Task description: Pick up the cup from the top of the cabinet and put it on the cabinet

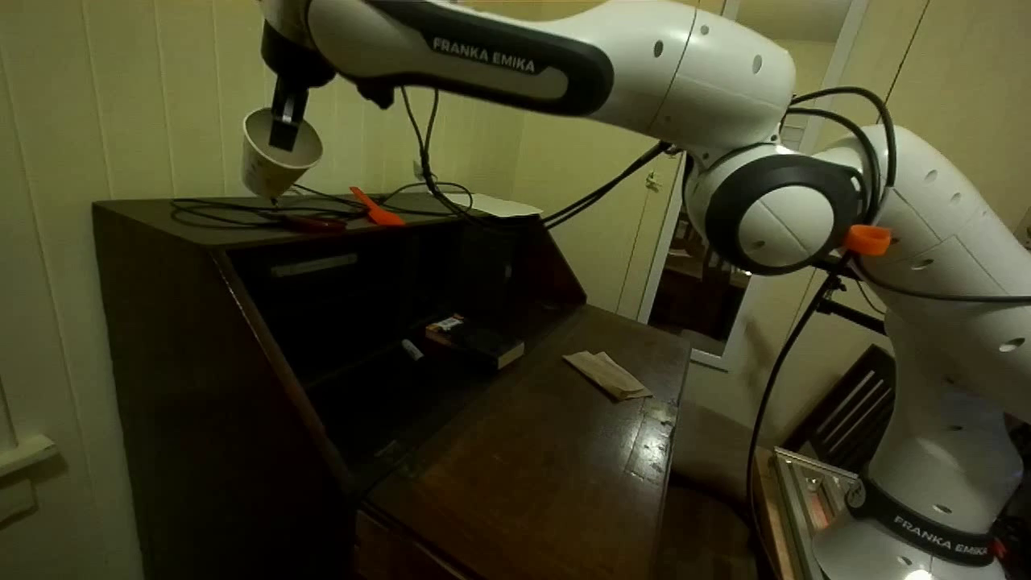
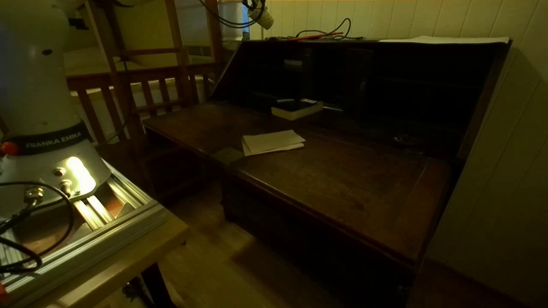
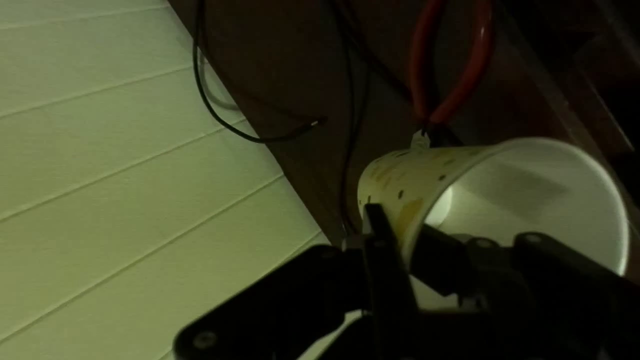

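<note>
The cup [image 1: 270, 173] is a small cream tapered cup with a wide round rim. My gripper [image 1: 288, 121] is shut on its wall, one finger inside the cup and one outside. The cup is tilted and hangs above the far end of the flat top of the dark brown cabinet [image 1: 185, 362]. In an exterior view the cup [image 2: 266, 20] shows a gap above the cabinet's top edge [image 2: 342, 188]. In the wrist view the cup [image 3: 520, 210] has its open mouth toward the camera, and the gripper [image 3: 407, 235] pinches its rim.
On the cabinet top lie red-handled pliers [image 3: 467, 75], an orange tool [image 1: 378, 211], black cables [image 1: 225, 213] and a white paper [image 1: 499, 205]. A book [image 1: 475, 342] sits by the inner compartments. Folded paper [image 1: 608, 374] lies on the leaf. A panelled wall [image 3: 125, 175] stands behind.
</note>
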